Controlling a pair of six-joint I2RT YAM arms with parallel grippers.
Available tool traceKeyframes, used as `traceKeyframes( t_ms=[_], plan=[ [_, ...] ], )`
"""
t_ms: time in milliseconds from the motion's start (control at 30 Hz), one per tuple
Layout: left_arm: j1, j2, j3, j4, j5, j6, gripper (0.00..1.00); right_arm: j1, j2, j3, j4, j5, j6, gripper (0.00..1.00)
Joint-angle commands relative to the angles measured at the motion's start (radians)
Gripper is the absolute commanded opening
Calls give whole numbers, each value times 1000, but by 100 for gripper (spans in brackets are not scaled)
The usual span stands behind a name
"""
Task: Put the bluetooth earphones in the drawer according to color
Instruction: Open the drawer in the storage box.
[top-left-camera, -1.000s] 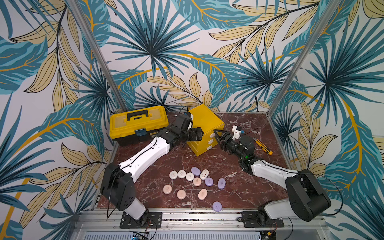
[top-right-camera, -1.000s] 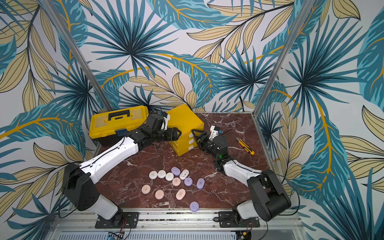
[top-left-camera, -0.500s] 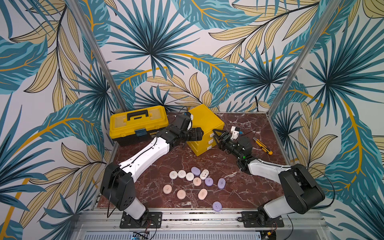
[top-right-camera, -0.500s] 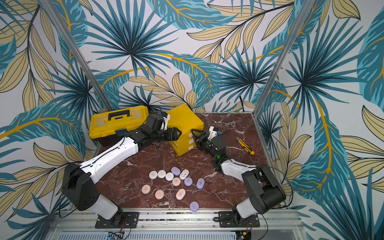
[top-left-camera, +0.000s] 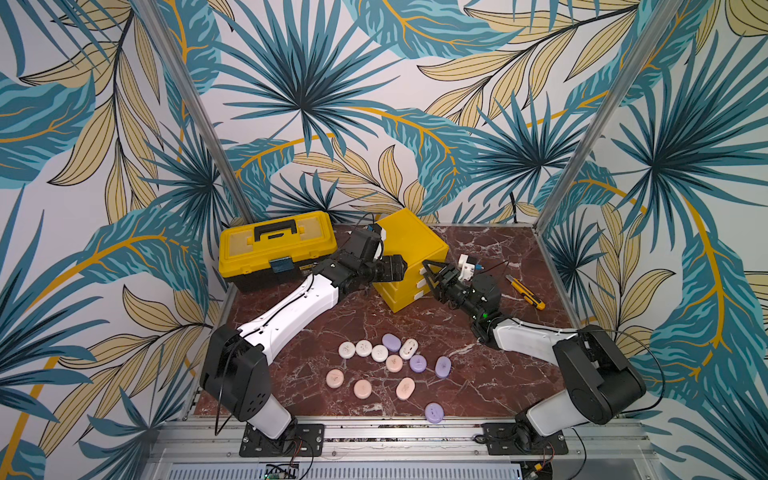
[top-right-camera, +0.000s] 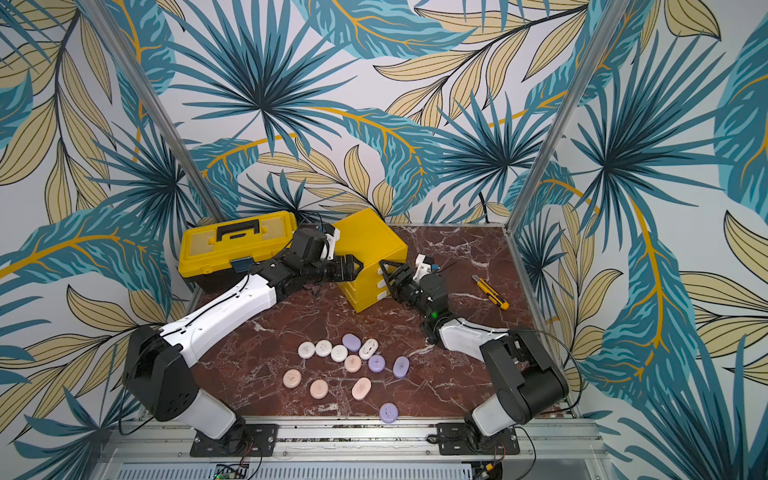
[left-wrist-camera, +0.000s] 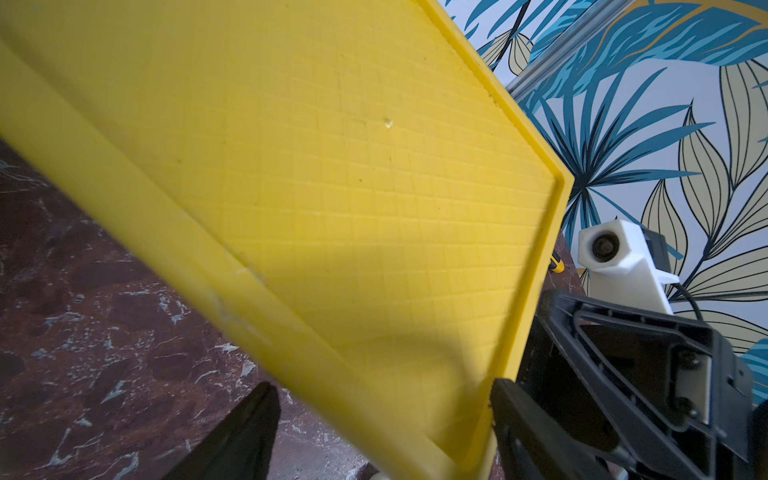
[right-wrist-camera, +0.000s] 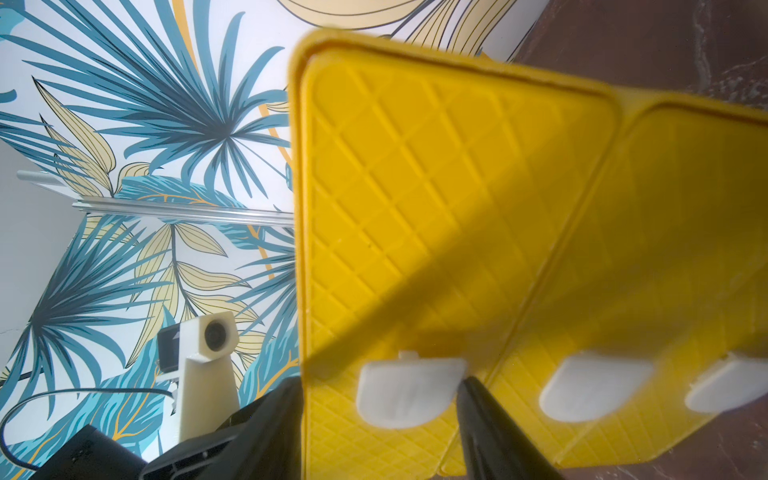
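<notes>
The bluetooth earphones (top-left-camera: 393, 363) are white, lilac and pink oval cases, loose on the marble near the front in both top views, with one lilac case (top-left-camera: 434, 412) apart at the front edge. The drawer chest (top-left-camera: 411, 243) is a yellow cube with three white tab handles. My left gripper (top-left-camera: 395, 268) is open against the chest's left side, its upper front corner between the fingers (left-wrist-camera: 249, 432). My right gripper (top-left-camera: 429, 272) is open at the drawer fronts, straddling the top drawer's handle (right-wrist-camera: 411, 390). One finger (right-wrist-camera: 482, 415) touches the tab. All drawers look closed.
A yellow toolbox (top-left-camera: 278, 245) with a black handle stands at the back left, close behind my left arm. A yellow-black utility knife (top-left-camera: 525, 293) lies at the right, near the metal frame post. Patterned walls close in the back and both sides.
My right gripper has crept a little closer to the chest and narrowed slightly around the top handle. The left arm, the chest and the cases have not moved.
</notes>
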Motion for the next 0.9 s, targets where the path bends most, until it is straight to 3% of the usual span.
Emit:
traceKeyframes(
  t_ms=[0,667,867],
  plan=[
    [8,14,-44,-62,-13,15,84,11,15,-7,4,15,13,64],
    [9,22,-50,-54,-6,14,84,16,52,-4,15,53,35,49],
    [10,19,-56,-56,-6,15,84,17,28,9,5,56,27,52]
  ],
)
